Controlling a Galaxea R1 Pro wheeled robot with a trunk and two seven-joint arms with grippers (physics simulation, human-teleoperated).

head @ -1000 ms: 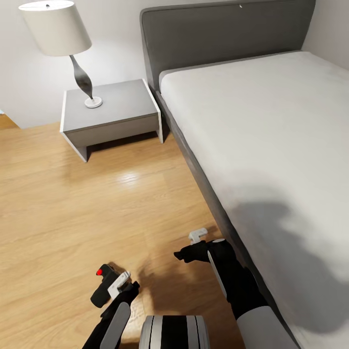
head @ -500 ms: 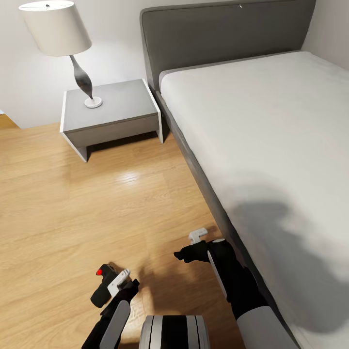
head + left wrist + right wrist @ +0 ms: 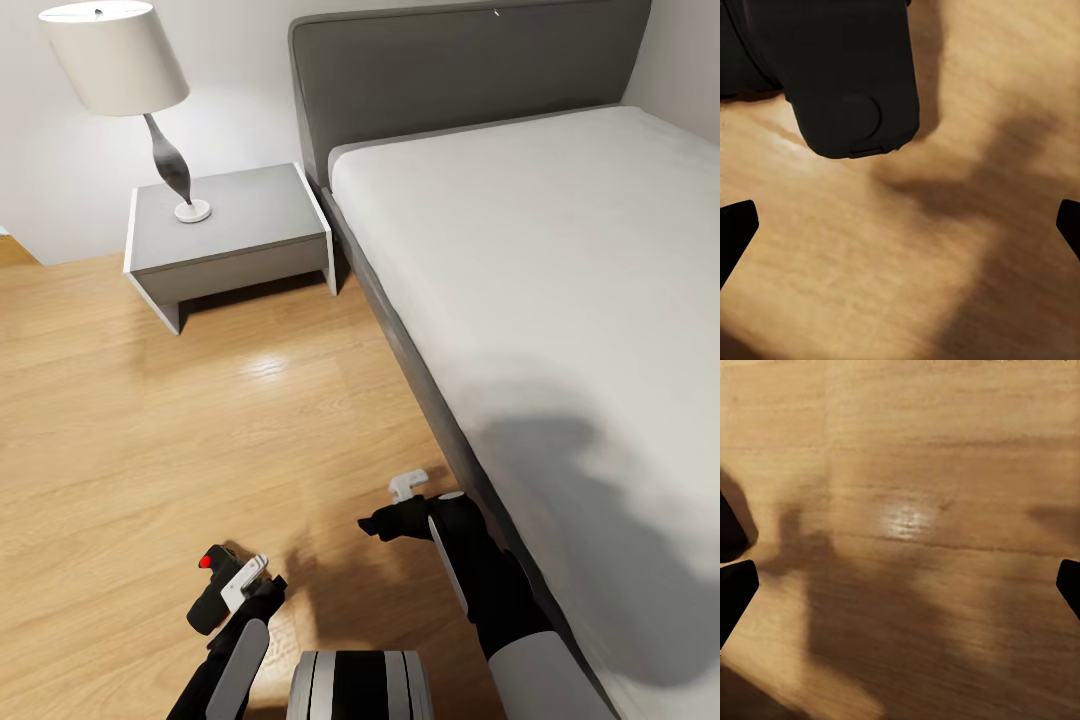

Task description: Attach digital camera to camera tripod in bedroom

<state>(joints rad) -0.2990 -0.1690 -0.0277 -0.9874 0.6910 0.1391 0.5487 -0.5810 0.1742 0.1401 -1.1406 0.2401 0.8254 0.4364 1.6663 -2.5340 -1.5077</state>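
Note:
The digital camera, a small black box with a red spot on top, lies on the wood floor at the bottom left of the head view. My left gripper is right beside it, its black fingers not touching the camera. In the left wrist view the camera sits off to one side of the gripper, whose fingertips stand far apart, open, with bare floor between them. My right gripper hangs open over the floor near the bed, nothing in it. The camera tripod is out of view.
A grey upholstered bed with a white mattress runs along the right, its frame close to my right arm. A grey nightstand with a white-shaded lamp stands against the white wall. Wood plank floor stretches to the left.

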